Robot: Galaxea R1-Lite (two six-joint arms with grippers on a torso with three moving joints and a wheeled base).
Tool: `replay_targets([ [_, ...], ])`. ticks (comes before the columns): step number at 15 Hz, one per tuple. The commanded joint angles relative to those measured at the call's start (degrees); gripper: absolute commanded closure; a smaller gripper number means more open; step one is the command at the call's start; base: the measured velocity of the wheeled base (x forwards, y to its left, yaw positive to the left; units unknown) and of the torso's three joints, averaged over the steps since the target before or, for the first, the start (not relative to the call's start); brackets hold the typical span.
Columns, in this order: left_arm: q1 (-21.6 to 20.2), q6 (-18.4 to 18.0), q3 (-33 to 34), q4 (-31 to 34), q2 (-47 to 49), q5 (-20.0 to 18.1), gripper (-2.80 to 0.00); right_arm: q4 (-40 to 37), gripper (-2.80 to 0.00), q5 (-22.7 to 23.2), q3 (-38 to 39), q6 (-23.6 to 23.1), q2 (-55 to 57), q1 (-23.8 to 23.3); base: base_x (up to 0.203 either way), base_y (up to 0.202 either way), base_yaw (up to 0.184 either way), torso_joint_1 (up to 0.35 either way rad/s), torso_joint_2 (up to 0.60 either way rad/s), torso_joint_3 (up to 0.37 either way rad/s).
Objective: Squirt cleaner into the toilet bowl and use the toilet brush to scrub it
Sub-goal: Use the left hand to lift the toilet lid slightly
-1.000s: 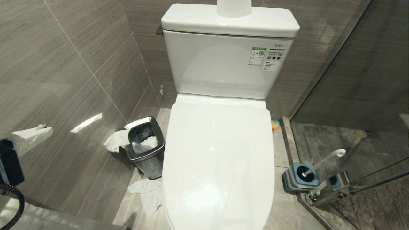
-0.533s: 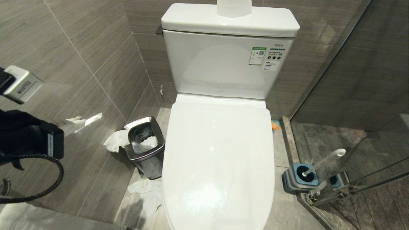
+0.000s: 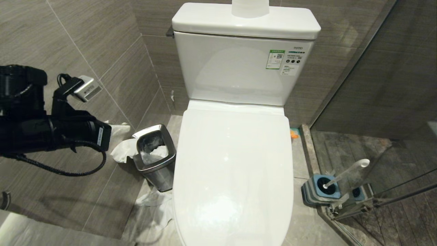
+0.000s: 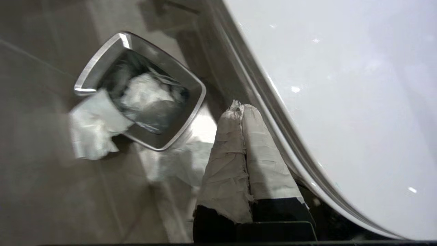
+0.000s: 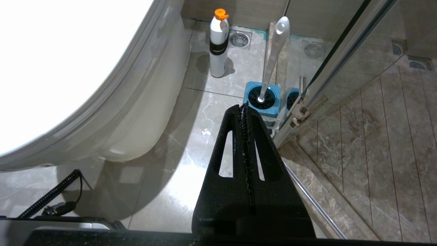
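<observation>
Head view: the toilet (image 3: 235, 68) stands centred with its white seat lid (image 3: 234, 171) down, so the toilet bowl beneath is covered. The left arm (image 3: 51, 131) reaches in from the 9 o'clock edge. A square steel waste bin (image 3: 155, 157) holding crumpled paper stands at 9 o'clock from the lid, just beside it. The toilet brush (image 3: 346, 172) sits in its grey, blue-topped holder (image 3: 321, 191) at 4 o'clock from the lid, against the glass partition (image 3: 385, 102).

Left wrist view: the left gripper (image 4: 243, 112), its fingers wrapped in white tape, is fully closed and holds nothing. It hangs above the floor between the waste bin (image 4: 102, 65) and the lid edge (image 4: 341, 102).

Right wrist view: the right gripper (image 5: 243, 109) is pressed closed and empty. Beyond its tip stands the toilet brush (image 5: 273, 54) in its holder (image 5: 249, 89). A white bottle with an orange cap (image 5: 218, 44) stands on the floor at 10 o'clock from the holder.
</observation>
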State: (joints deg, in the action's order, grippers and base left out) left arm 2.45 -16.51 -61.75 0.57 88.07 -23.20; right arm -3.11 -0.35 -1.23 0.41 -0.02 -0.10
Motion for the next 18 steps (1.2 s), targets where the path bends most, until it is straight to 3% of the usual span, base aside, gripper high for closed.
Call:
replay_targets([
  [1,-2.03,0.24,-1.06,1.16,5.89,-8.67,0.00,-0.02,0.00,0.00,-0.07,0.02,0.02,0.01,0.000,0.000,0.000,0.000,0.00,0.000],
  [4,-4.38,1.95,-1.14,1.73,10.37,-18.64,0.00,0.03,0.00,0.00,0.00,0.02,0.02,0.01,0.000,0.000,0.000,0.000,0.00,0.000],
  [8,-5.85,13.91,-2.97,1.29,14.63,-28.96,0.00,0.02,0.00,0.00,0.00,0.02,0.02,0.01,0.000,0.000,0.000,0.000,0.00,0.000],
  [10,-5.82,15.24,-3.75,0.55,17.87,-31.75,0.00,-0.01,0.00,0.00,0.00,0.02,0.02,0.01,0.000,0.000,0.000,0.000,0.00,0.000],
  [13,-6.07,15.53,-3.90,-6.02,24.48,-40.80,0.00,0.02,0.00,0.00,0.00,0.02,0.02,0.01,0.000,0.000,0.000,0.000,0.00,0.000],
  [18,-7.20,19.88,-1.21,-7.45,26.57,-47.00,0.00,0.03,0.00,0.00,0.00,0.02,0.02,0.01,0.000,0.000,0.000,0.000,0.00,0.000],
])
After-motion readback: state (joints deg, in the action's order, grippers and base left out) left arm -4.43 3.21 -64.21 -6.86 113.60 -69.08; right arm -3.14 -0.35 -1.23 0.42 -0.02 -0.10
